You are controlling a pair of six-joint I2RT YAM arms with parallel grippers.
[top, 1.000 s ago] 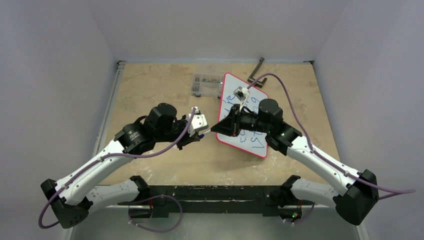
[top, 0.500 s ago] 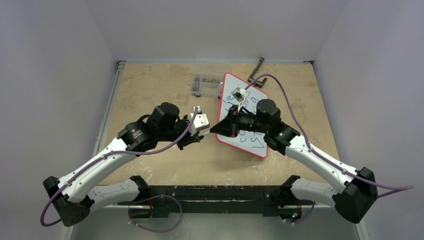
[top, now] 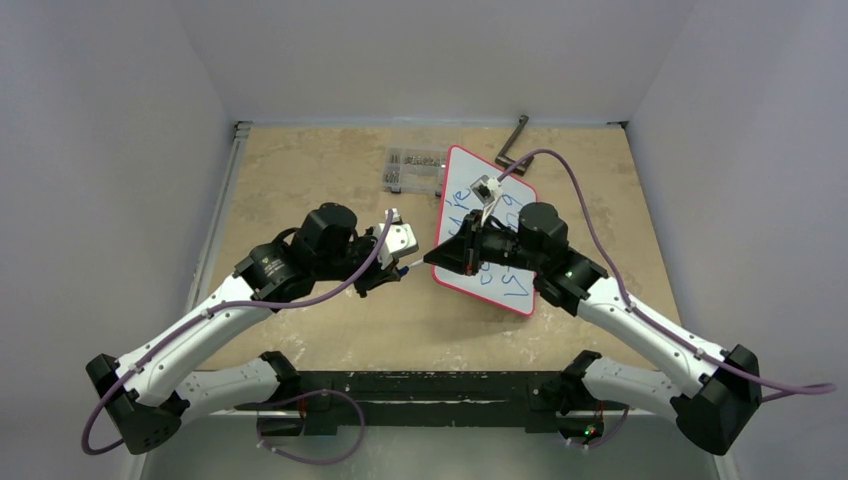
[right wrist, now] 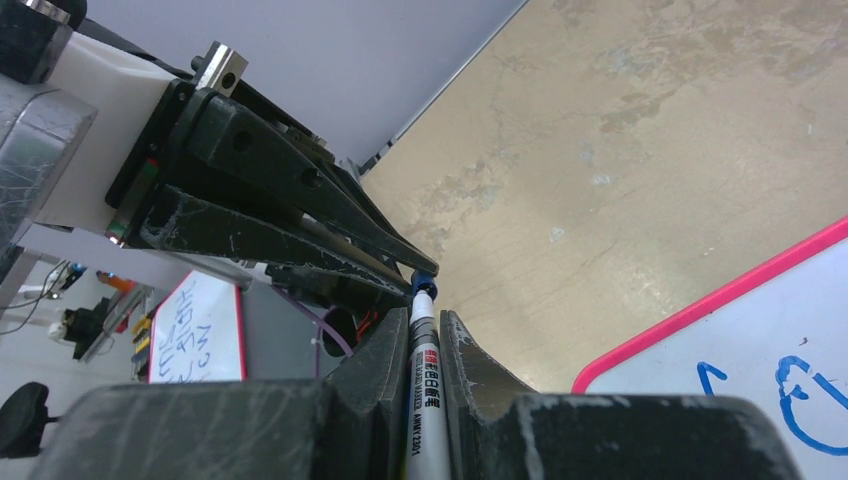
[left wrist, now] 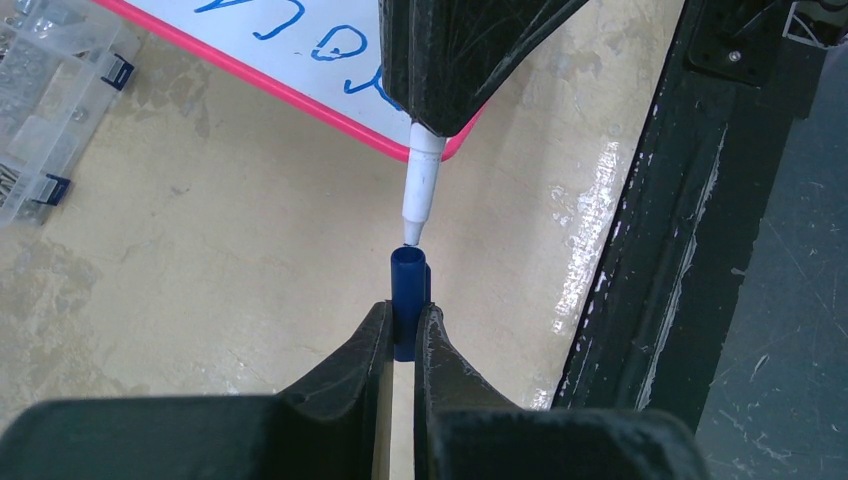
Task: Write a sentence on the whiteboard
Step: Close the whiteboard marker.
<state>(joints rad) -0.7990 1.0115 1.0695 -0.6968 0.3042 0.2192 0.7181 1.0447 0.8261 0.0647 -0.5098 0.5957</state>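
Barely anything has shifted over the last second — the right arm's elbow has sunk slightly toward the near edge, while the two grippers stay nose to nose above the counter point(top: 300, 190).

On the left, the left gripper point(left wrist: 404, 315) has its fingers pinching a blue cap point(left wrist: 408, 275), whose open mouth faces the nib. The marker point(left wrist: 420, 190) reaches in from the right gripper point(right wrist: 425, 318), whose fingers are clamped on its barrel. Its long axis runs left to right and its nib points left, sitting right at the cap's mouth and apparently not yet inside.

The step looks like recapping. To do it well, take out the slight angle between barrel and cap that the left wrist view shows. Then push straight along the shared axis while the left arm holds firm — a skewed push could smear ink on the rim or twist the cap out of its pinch.

The whiteboard point(top: 468, 168) lies right of centre under the right arm's wrist, its near-left corner just behind the marker. Its long axis runs roughly far to near, turned a little. The sentence point(left wrist: 337, 45) crosses it in slanted blue lines.
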